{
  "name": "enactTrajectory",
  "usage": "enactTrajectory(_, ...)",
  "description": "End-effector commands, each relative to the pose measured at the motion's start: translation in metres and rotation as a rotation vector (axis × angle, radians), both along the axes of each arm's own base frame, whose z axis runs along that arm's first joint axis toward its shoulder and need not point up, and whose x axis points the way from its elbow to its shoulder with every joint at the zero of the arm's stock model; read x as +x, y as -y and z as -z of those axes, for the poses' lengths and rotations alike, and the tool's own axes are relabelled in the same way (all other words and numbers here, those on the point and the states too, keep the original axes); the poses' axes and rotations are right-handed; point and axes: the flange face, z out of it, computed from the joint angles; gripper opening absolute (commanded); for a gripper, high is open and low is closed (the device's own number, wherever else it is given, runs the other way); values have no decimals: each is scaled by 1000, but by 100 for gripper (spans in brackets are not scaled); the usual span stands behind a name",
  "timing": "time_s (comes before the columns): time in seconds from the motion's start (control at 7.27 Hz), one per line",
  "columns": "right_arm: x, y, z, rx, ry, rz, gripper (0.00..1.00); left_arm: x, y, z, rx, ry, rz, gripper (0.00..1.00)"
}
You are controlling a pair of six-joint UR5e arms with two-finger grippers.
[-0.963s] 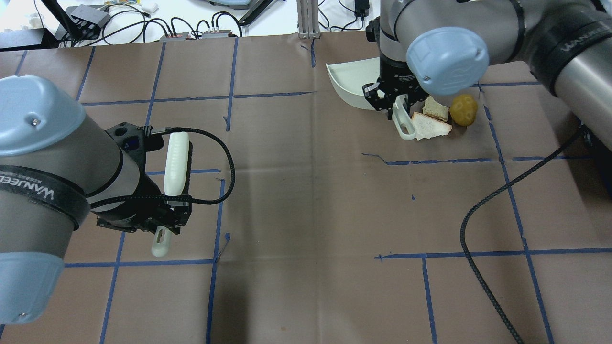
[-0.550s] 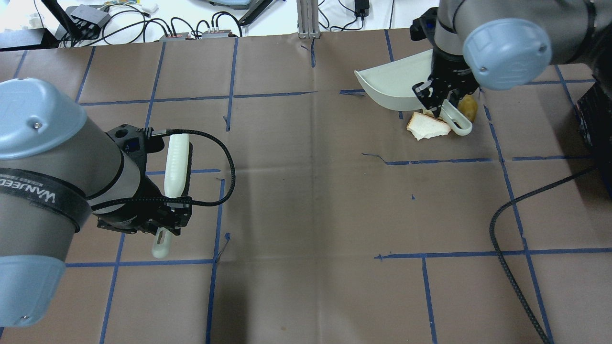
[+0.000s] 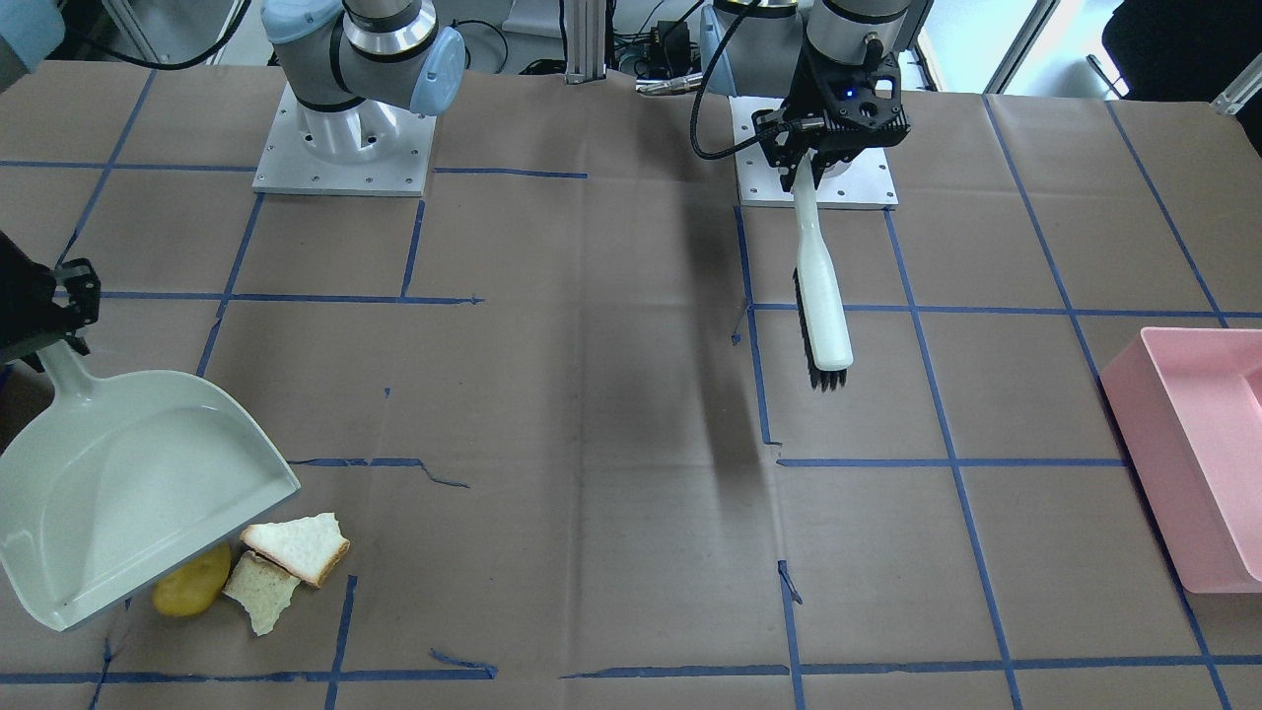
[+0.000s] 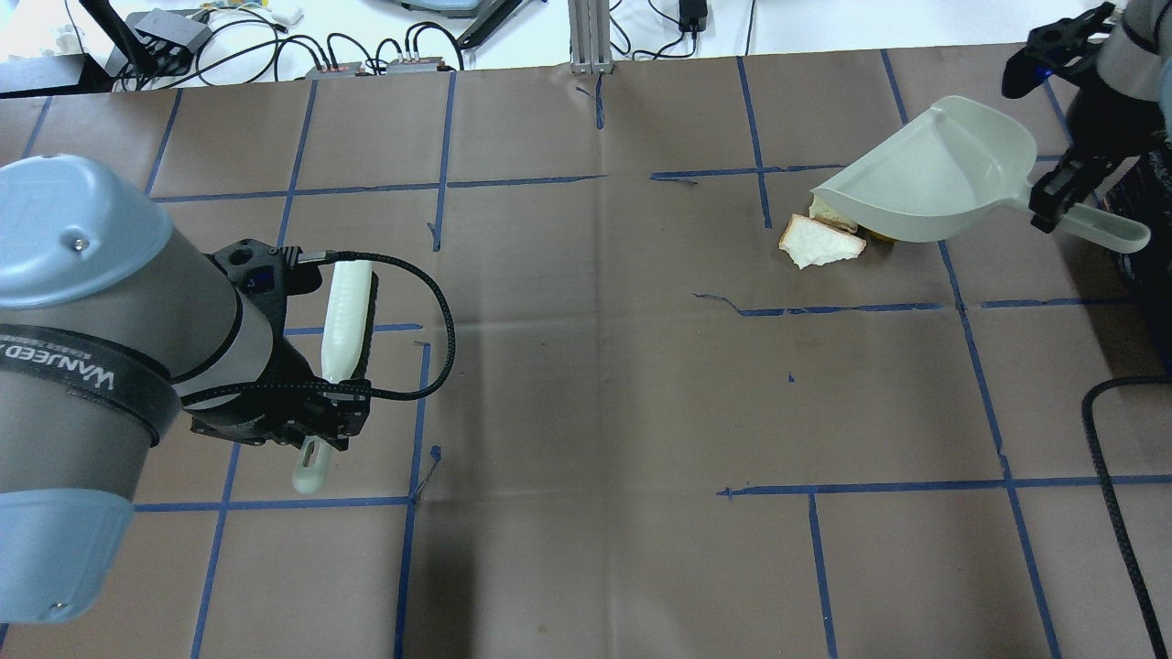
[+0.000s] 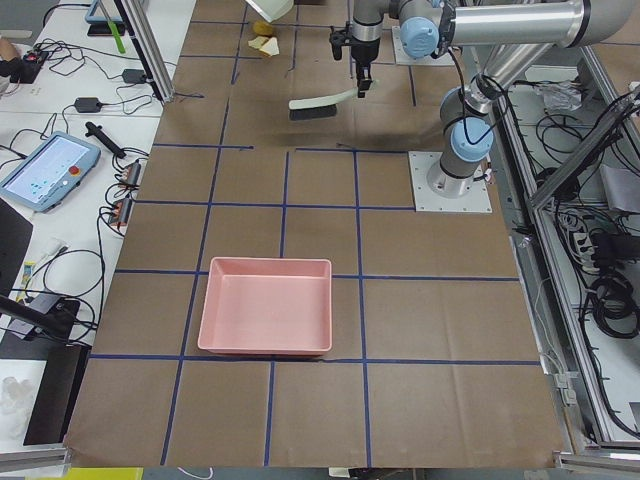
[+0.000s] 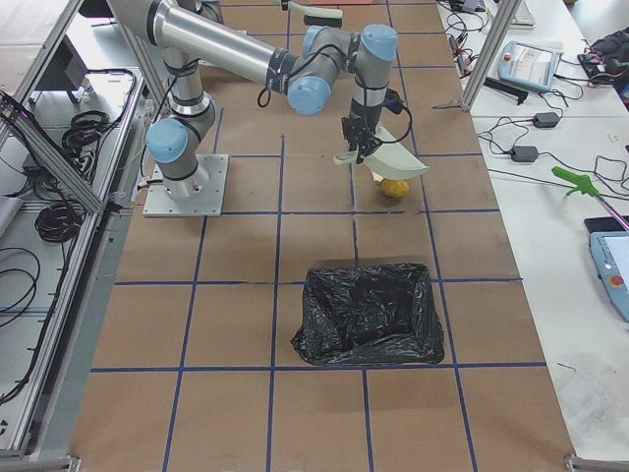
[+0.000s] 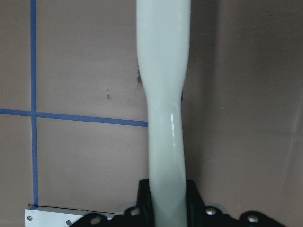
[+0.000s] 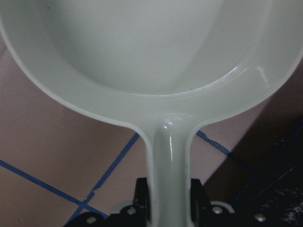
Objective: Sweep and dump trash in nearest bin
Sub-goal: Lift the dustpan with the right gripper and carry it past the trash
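We recorded a table (image 4: 586,384) covered in brown paper and gridded with blue tape (image 4: 439,183). Cables (image 4: 366,50) lay beyond its far edge. The exterior left view showed a side bench carrying a tablet (image 5: 50,170).

The right gripper (image 4: 1062,197) clamped the handle of a pale dustpan (image 4: 925,174); the right wrist view showed its fingers pressed against both sides of the handle. The left gripper (image 4: 320,419) pinched the handle of a white brush (image 4: 343,307) in the same manner. It held the brush off the paper, well apart from the dustpan.

The overhead exterior view showed one bread piece (image 4: 821,243) in full and only a corner of the second bread piece (image 4: 829,212) under the pan's lip. The front-facing view exposed both pieces, touching each other, with the yellow-brown lump (image 3: 190,584) just beside them at the lip. The pan appeared tilted above the lump; we could not confirm contact.

The pink tray (image 5: 265,320) appeared in the front-facing and exterior left views. The black-lined bin (image 6: 369,315) appeared in the exterior right, right wrist and overhead views, at the lump's end of the table.
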Motion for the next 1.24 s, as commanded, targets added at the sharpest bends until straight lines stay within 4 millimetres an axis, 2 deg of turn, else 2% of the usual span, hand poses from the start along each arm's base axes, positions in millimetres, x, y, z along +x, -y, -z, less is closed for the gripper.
enactTrajectory(0.0, -41, 3, -9, -35, -55, -262, 0, -1, 1, 0, 2, -14, 6, 0)
enactTrajectory(0.28, -62, 14, -3, -26, -143, -427, 0, -2, 1, 0, 0, -16, 6, 0)
enactTrajectory(0.55, -113, 23, 17, -34, -186, -518, 0, -2, 1, -1, -3, -16, 6, 0)
enactTrajectory(0.83, -154, 21, 34, 6, -178, -607, 0, -3, 1, 0, 1, -22, -8, 1)
enactTrajectory(1.1, -166, 33, 52, -2, -190, -775, 0, -3, 1, 0, 3, -22, -8, 1)
